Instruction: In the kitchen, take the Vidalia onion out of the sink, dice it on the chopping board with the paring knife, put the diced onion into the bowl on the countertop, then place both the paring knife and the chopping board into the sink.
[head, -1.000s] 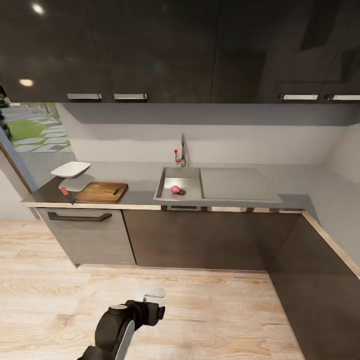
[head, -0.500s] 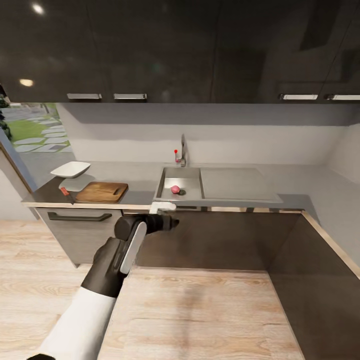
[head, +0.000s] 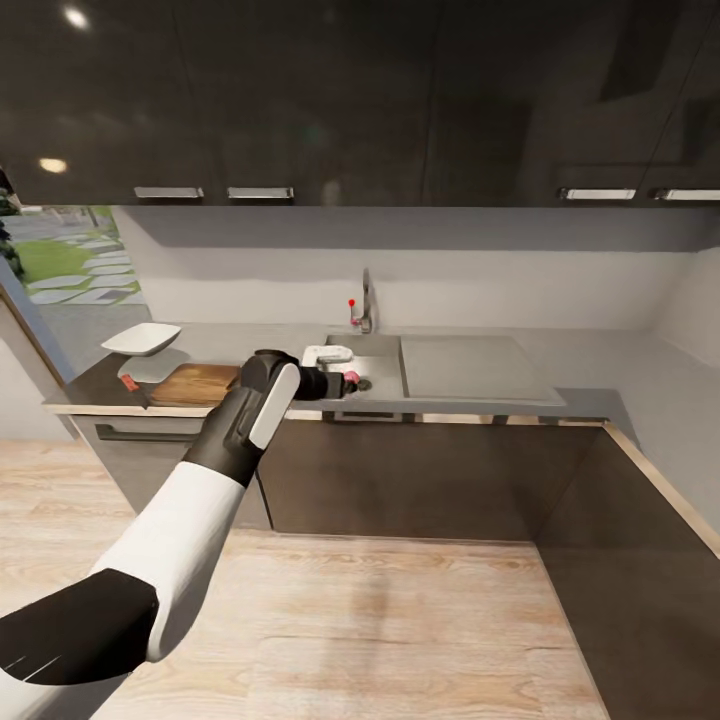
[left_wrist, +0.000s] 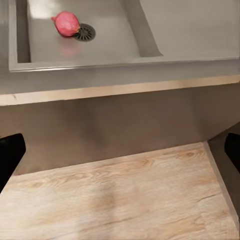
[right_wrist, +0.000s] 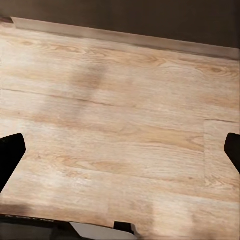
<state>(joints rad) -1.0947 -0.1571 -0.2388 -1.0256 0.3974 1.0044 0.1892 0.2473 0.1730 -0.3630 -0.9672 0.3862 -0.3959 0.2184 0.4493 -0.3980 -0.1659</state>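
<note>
Dark cabinets (head: 350, 100), pale wooden floor (head: 400, 620)

One onion (head: 351, 376); one board (head: 195, 384); one bowl (head: 141, 338)

A pinkish-red Vidalia onion (left_wrist: 66, 23) lies in the grey steel sink (left_wrist: 95, 45), beside a brown grained chopping board (head: 196, 382), a white bowl (head: 141, 339) and a pale wood-grain floor (right_wrist: 120, 125).

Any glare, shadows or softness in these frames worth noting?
Head view: ceiling-light glare on the glossy upper cabinets, slightly soft overall, left claw overlapping the sink. Left wrist view: Vidalia onion sharp, with a faint reflection on the steel. Right wrist view: blotchy soft shadows on the wooden floor.
</note>
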